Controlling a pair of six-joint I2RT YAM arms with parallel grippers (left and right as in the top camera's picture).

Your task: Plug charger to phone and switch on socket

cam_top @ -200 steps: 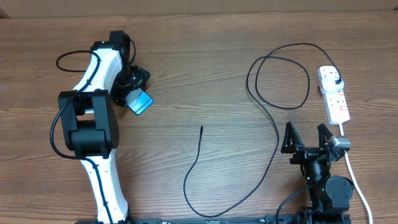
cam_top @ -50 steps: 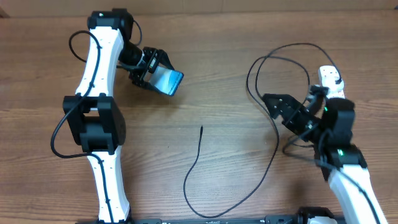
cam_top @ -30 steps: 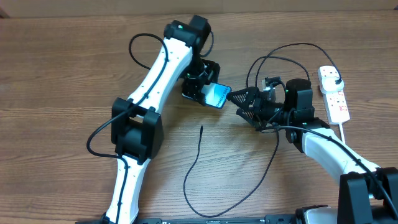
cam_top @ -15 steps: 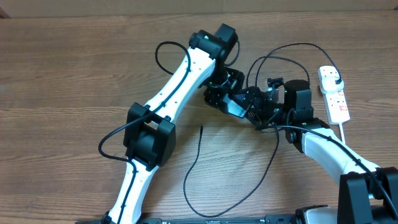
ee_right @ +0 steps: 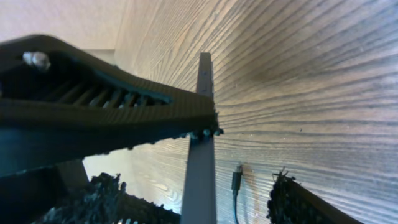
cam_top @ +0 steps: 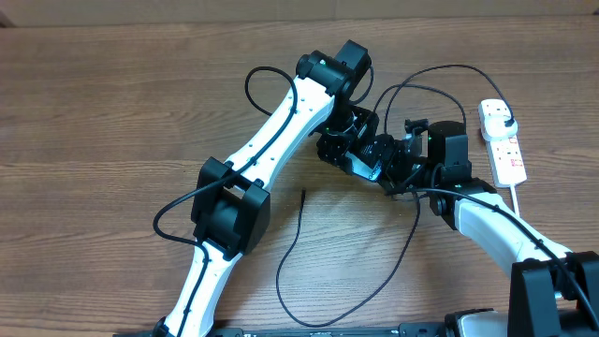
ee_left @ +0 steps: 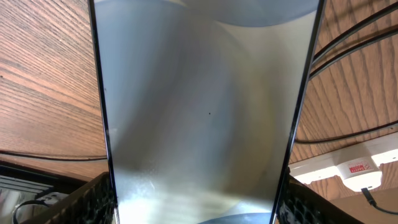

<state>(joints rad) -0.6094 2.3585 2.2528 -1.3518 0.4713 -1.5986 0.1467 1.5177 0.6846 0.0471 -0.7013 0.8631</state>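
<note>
Now the left hand [cam_top: 350,153] pinches the phone [ee_left: 199,112], long axis aimed at the spread right hand [cam_top: 382,163].

- This looks like a robotics lab bench.
- Two white-and-black robot arms, the left arm [cam_top: 271,122] and the right arm [cam_top: 487,220], rise from the near edge of a wood-grain table [cam_top: 94,112].
- Black wiring loops loose off the arms' joints.
- A socket [cam_top: 503,140] and a charger [cam_top: 299,243] lie on the tabletop.
- A plain beige strip [cam_top: 140,7] runs along the far edge.
</note>
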